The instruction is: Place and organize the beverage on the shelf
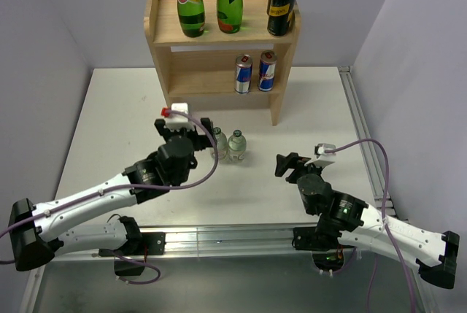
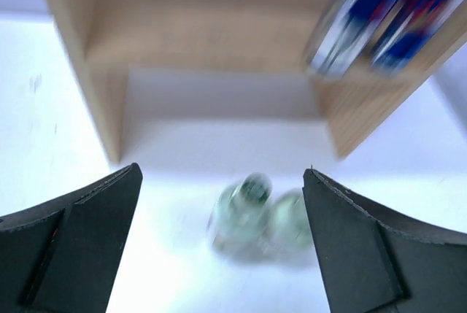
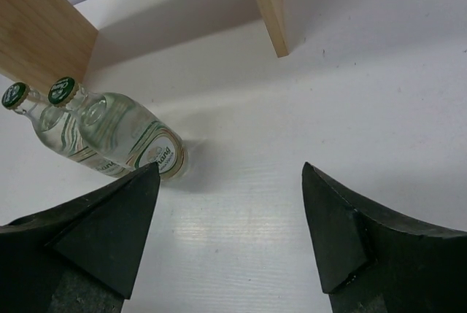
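White table (image 1: 124, 123) underneath. At its far edge, the shelf (image 1: 162, 65), standing square and partly stocked. Left gripper (image 2: 220, 169) spread wide, holding nothing, pointed at the loose bottles just ahead. Right gripper (image 3: 230, 167) parted too, and empty, nearer the table's right side. On the top tier, two green bottles (image 1: 191, 6) and two black cans (image 1: 282, 6). On the lower tier, two blue-and-silver cans (image 1: 243, 74) side by side. Left to do, by the look of it: two small clear bottles (image 1: 236, 147), touching each other, upright on the table in front of the shelf, not yet gripped. Most of the stocking apparently done.
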Tool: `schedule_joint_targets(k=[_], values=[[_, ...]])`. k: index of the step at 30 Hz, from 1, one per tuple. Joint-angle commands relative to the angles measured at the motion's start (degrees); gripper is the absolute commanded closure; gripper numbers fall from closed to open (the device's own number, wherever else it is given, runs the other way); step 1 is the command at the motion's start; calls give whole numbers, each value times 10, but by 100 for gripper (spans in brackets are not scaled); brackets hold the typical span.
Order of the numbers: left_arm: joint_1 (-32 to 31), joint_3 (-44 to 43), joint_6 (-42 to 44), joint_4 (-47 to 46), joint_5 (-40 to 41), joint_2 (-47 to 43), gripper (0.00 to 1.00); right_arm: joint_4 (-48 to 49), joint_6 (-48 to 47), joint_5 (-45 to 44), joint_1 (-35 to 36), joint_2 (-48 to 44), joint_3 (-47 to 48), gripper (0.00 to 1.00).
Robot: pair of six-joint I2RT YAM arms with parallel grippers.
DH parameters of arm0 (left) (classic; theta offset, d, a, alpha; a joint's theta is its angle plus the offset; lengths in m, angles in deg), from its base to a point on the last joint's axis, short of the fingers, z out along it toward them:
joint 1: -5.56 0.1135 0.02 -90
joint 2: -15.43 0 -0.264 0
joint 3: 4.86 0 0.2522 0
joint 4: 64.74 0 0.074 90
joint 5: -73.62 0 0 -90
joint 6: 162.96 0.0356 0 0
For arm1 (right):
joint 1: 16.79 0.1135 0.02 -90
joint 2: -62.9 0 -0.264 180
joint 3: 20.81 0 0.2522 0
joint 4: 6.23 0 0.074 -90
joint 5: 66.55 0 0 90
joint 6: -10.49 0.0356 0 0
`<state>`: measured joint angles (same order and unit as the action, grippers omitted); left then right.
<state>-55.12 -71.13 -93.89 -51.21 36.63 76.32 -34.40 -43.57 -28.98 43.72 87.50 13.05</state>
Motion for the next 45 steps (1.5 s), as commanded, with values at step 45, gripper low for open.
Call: schedule_joint_targets(k=[45], values=[[108,178,-13,-573,-160,415,3,22,4,-10,2,32,1,0]])
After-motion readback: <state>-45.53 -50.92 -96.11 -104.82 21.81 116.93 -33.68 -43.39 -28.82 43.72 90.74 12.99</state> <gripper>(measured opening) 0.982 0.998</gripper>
